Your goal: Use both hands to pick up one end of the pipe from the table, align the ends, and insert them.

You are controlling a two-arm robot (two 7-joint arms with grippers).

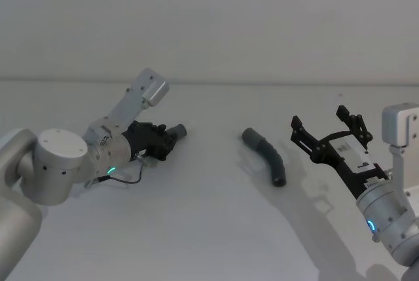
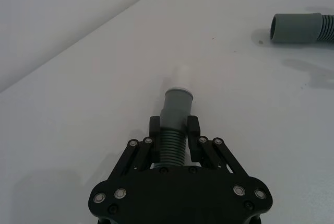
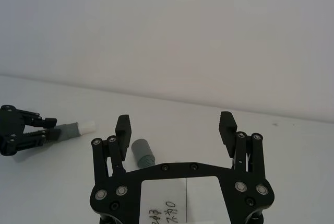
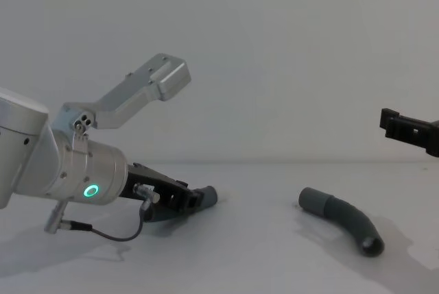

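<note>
- where the head view sets the left gripper (image 1: 165,138) at middle left of the frame, its fingers are clenched on one dark grey pipe piece (image 1: 177,130), whose smooth cuff pokes out toward the centre.
- the left wrist view shows more of the hold: the fingers (image 2: 155,126) pinch the ribbed part just behind the cuff.
- the right wrist view, looking across from far off, shows a pale whitish tip (image 3: 87,126) on that cuff, which the head view does not make out.
- from the side, the chest view shows this piece held low over the white table (image 4: 260,266); i cannot tell whether it touches.
- the second pipe piece (image 1: 267,154) lies loose on the table right of centre in the head view, well apart from the held one. it is curved and dark grey, with a wide round sleeve at its upper-left end.
- the right gripper (image 1: 319,117) hangs at the right of the head view, above the table, its fingers spread wide and gripping nothing.
- the right wrist view shows the loose piece's sleeve beyond those fingers, closer to one finger than the other.
</note>
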